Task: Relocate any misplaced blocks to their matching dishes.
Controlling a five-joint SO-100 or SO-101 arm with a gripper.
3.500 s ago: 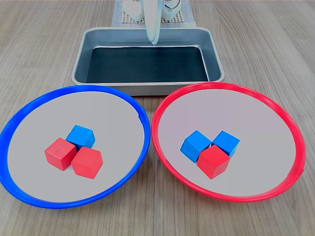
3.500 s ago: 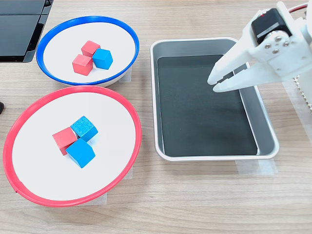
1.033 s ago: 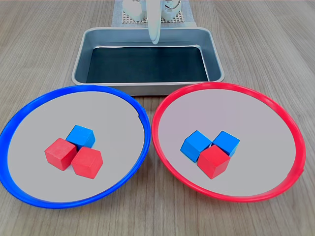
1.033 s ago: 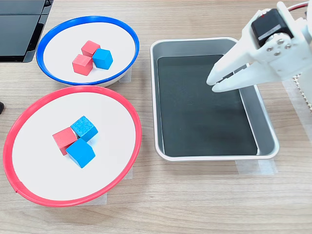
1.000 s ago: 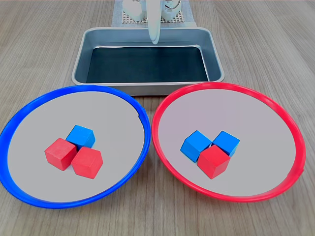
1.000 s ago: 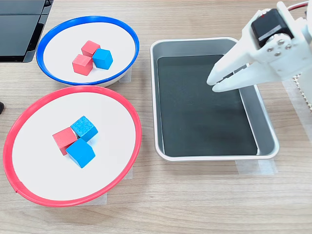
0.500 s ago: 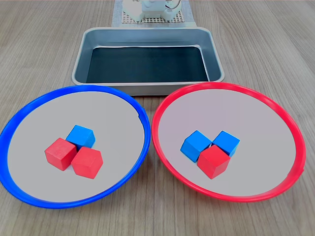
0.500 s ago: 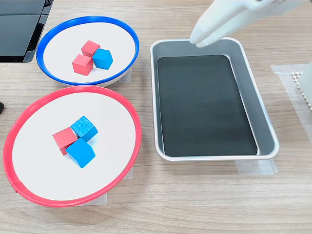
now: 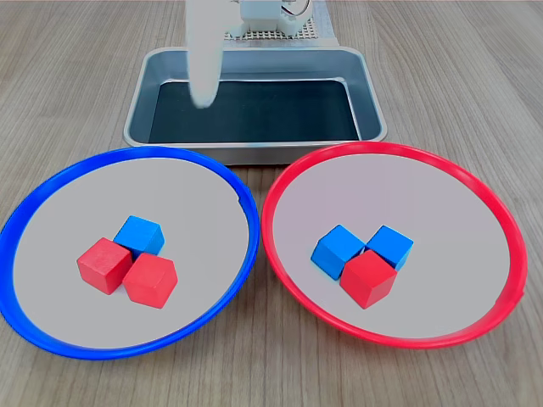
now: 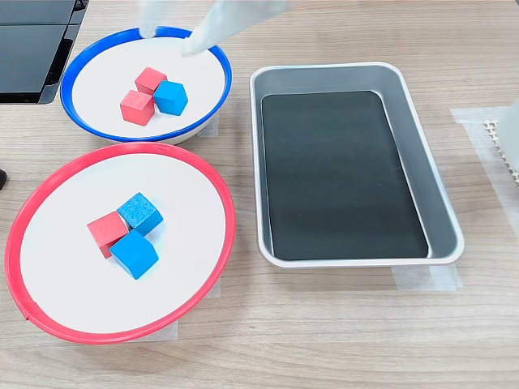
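White and motion-blurred, the gripper has swung from over the silver tray to the upper left of the second exterior view, above the far edge of the blue-rimmed plate. Two pale tips show there with a gap between them, so the fingers appear spread, though the blur makes that uncertain. Nothing is held.

In the first exterior view the gripper reads only as one pale streak hanging down over the tray's left half, tip pointing toward the frame's bottom; the split between the fingers cannot be seen there. The second exterior view shows its long axis slanting down and left from the top edge.

The blocks have not moved. On the blue-rimmed plate sit two red cubes and one blue cube, all touching. On the red-rimmed plate two blue cubes flank one red cube, also touching.
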